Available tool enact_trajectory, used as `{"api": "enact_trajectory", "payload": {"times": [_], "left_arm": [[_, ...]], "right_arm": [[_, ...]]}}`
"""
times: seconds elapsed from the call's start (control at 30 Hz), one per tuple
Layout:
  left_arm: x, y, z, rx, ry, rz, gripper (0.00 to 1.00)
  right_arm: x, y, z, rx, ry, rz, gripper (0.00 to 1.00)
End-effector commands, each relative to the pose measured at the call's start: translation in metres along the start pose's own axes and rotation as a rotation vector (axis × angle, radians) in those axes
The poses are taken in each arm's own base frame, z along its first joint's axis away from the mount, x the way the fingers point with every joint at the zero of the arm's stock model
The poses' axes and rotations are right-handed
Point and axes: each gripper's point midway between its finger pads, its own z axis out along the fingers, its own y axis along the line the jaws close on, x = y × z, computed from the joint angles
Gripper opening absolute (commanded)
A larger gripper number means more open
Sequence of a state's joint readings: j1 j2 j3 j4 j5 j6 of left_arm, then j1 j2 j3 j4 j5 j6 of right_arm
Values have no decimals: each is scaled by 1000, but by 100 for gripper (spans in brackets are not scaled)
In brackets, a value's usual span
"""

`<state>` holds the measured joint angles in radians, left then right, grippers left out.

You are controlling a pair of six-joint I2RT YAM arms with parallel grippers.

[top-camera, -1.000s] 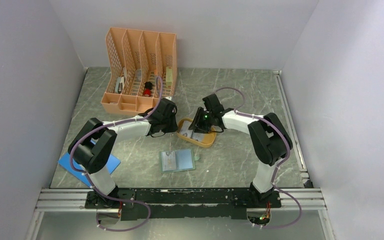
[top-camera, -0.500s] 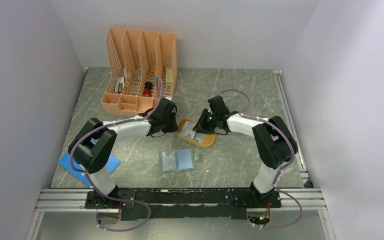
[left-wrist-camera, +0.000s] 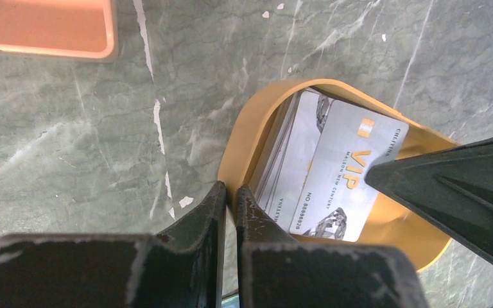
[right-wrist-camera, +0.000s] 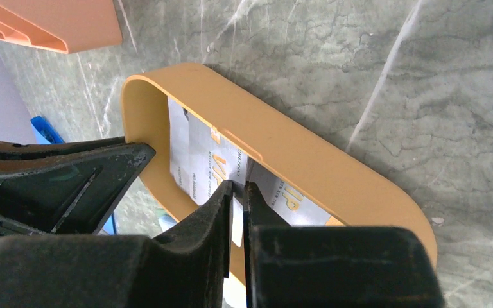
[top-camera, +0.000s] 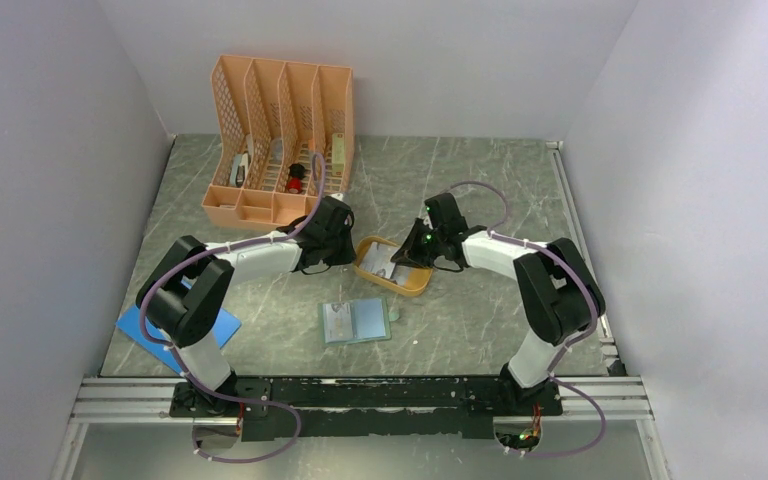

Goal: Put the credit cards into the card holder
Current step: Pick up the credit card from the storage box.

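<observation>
Right wrist: right hand point(right-wrist-camera: 238, 189) pinches a credit card point(right-wrist-camera: 199, 163), left hand point(left-wrist-camera: 230, 192) clamps tray point(left-wrist-camera: 251, 131).

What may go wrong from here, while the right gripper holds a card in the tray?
The right gripper grips a credit card only at its edge; it might slip out or drag another card along.
The left gripper is shut on the rim of the tray, close to the right arm's fingers; the two might collide.
The card holder lies open with nothing holding it, so it might slide when a card is pushed in.
</observation>
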<state>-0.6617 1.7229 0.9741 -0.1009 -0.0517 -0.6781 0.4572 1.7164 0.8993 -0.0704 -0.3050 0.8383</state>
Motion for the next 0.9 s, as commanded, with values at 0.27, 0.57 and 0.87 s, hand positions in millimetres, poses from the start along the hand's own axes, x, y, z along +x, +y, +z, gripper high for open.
{"api": "enact_trajectory", "payload": {"times": [0.27, 0.57, 0.87], "left_arm": [[16, 9, -2, -23, 67, -1, 5], [12, 7, -4, -22, 57, 1, 5], [-1, 0, -8, -19, 33, 6, 5]], "right_arm": [[3, 18, -21, -75, 15, 30, 0], [0, 53, -41, -184, 39, 114, 0], [-20, 61, -75, -174, 4, 210, 0]]}}
